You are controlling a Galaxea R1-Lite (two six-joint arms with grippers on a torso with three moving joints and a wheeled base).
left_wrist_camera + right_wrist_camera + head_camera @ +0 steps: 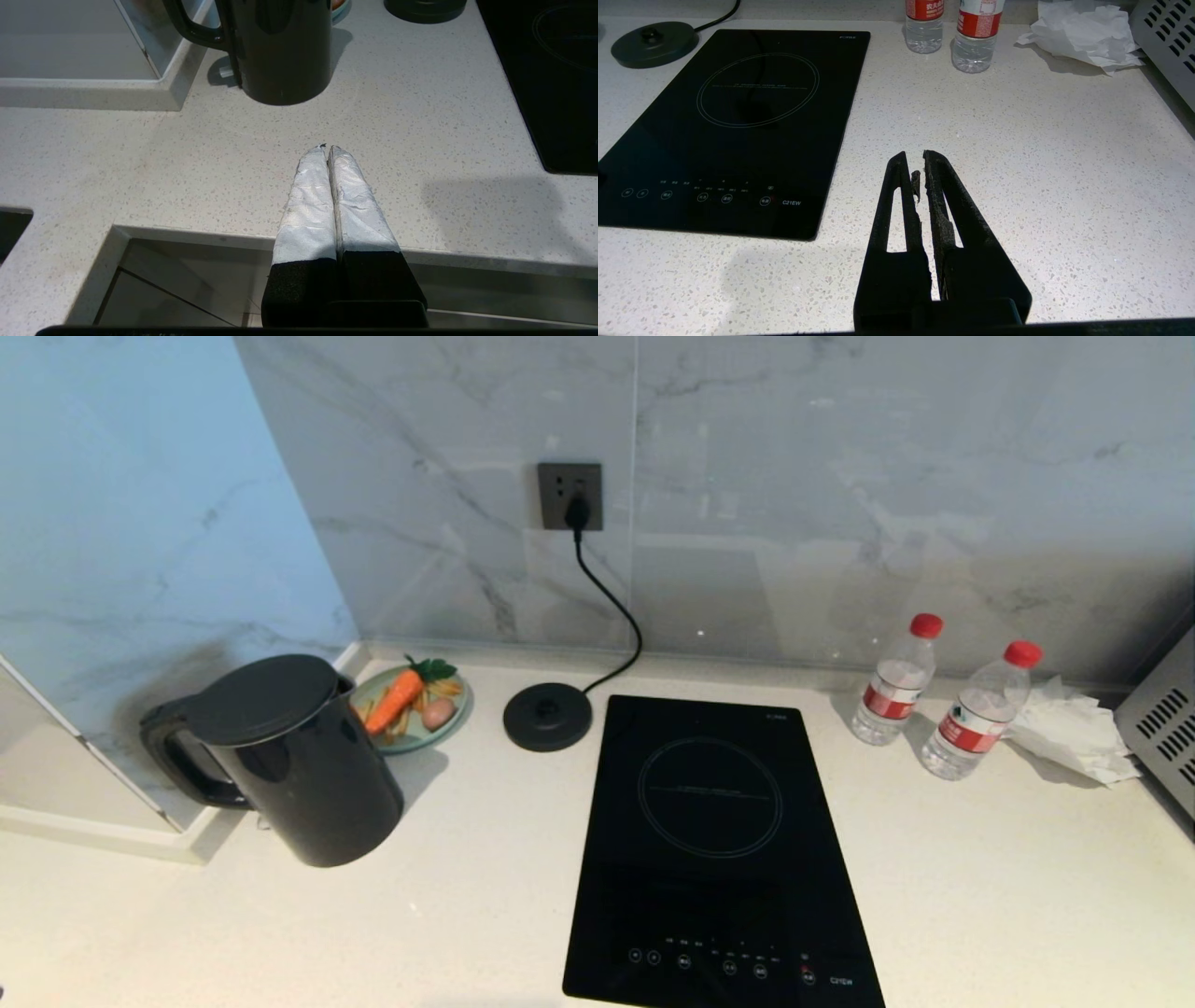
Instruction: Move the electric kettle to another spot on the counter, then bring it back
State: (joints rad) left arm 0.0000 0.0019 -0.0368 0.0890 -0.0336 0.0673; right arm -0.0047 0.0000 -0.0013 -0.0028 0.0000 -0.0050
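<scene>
The electric kettle (299, 775), a glossy black jug with a flat lid, stands upright on the counter (467, 896) at the left, with its loop handle turned to the left. It is off its round base. In the left wrist view the kettle (285, 51) is a short way beyond my left gripper (327, 148). That gripper hovers over the counter's (420, 116) front edge, its taped fingers pressed together and holding nothing. My right gripper (914, 156) hangs over bare counter (1041, 186) right of the hob, shut and empty. Neither arm shows in the head view.
The corded black base disc (548, 716) sits just left of the hob's back left corner, plugged into the wall socket (569, 495). A plate (464, 705) with a carrot is behind the kettle. Two water bottles (896, 686), crumpled tissue (1074, 733) and a grey appliance (1162, 719) stand at the right.
</scene>
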